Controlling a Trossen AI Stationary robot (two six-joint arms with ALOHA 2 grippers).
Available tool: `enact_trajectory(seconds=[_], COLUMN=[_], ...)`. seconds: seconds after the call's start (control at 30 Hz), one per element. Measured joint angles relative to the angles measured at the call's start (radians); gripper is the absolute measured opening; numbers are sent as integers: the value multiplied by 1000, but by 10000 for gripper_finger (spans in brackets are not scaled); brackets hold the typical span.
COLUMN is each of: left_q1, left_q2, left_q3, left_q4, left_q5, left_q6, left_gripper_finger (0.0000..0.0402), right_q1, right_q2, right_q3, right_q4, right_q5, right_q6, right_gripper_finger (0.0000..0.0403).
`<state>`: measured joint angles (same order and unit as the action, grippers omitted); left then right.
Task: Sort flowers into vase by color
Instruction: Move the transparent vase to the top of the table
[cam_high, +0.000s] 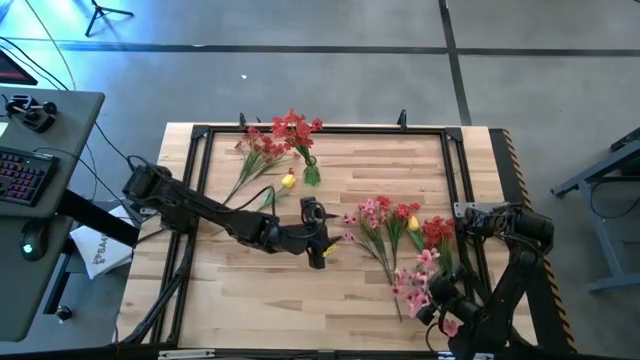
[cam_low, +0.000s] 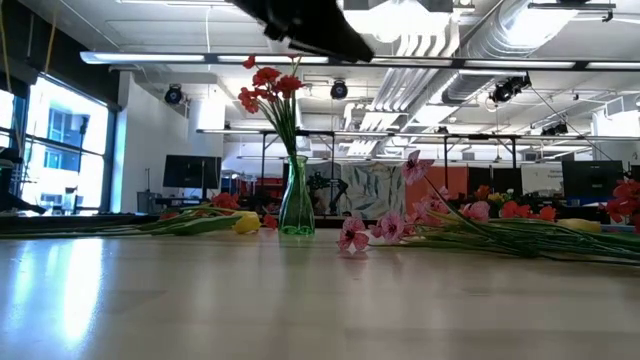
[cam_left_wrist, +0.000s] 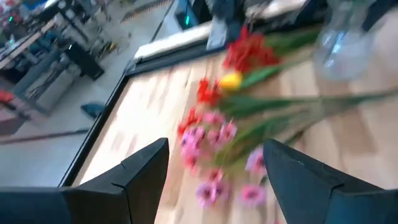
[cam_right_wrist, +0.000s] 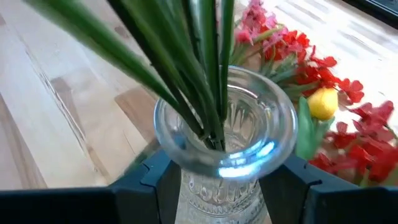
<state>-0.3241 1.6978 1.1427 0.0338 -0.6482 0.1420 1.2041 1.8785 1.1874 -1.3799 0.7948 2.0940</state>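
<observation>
A green glass vase (cam_high: 311, 173) (cam_low: 297, 200) stands near the far edge with red sprays (cam_high: 291, 128) in it. More red sprays and a yellow bloom (cam_high: 288, 181) lie to its left. A pile of pink, red and yellow sprays (cam_high: 395, 222) (cam_left_wrist: 214, 134) lies right of centre. My left gripper (cam_high: 318, 250) (cam_left_wrist: 214, 155) hangs open above the table, just left of that pile. My right gripper (cam_high: 440, 300) (cam_right_wrist: 227, 180) is at the near right, shut on a clear glass vase (cam_right_wrist: 227, 143) (cam_left_wrist: 342, 37) that holds green stems (cam_right_wrist: 202, 68) and pink blooms (cam_high: 415, 285). My right gripper has the clear vase pinched between its two fingers (cam_right_wrist: 155, 180), on the ribbed wall just below the flared rim (cam_right_wrist: 205, 186). One finger is on each side. The stems stand up out of the mouth. Whether the vase's base is on the table does not show.
A black frame (cam_high: 320, 128) runs around the wooden table top. A desk with a keyboard (cam_high: 25, 175) stands off the left side. Bare wood lies along the near left part of the table (cam_high: 250, 300).
</observation>
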Motion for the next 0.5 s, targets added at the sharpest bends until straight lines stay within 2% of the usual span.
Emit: enact_trajectory(seconds=[0.13,0.3,0.4,0.5], left_q1=[-14,-21,-20,-23], left_q2=[-47,-131,-198,-260], left_q3=[-2,-108,-200,-278], left_q4=[-120,-108,-82,-74], left_q5=[-63,-123,-159,-186], left_q6=[-32,-86,-144,-207], left_gripper_finger=[247,247,247,247], right_q1=[-18,-23,-30,-36], right_q2=[-39,-133,-192,-257], right_q3=[-60,-207,-277,-301], right_q4=[79,191,228,181], right_q5=[87,194,209,179], right_q6=[-4,5,-1,-8], right_gripper_finger=[160,152,150,149])
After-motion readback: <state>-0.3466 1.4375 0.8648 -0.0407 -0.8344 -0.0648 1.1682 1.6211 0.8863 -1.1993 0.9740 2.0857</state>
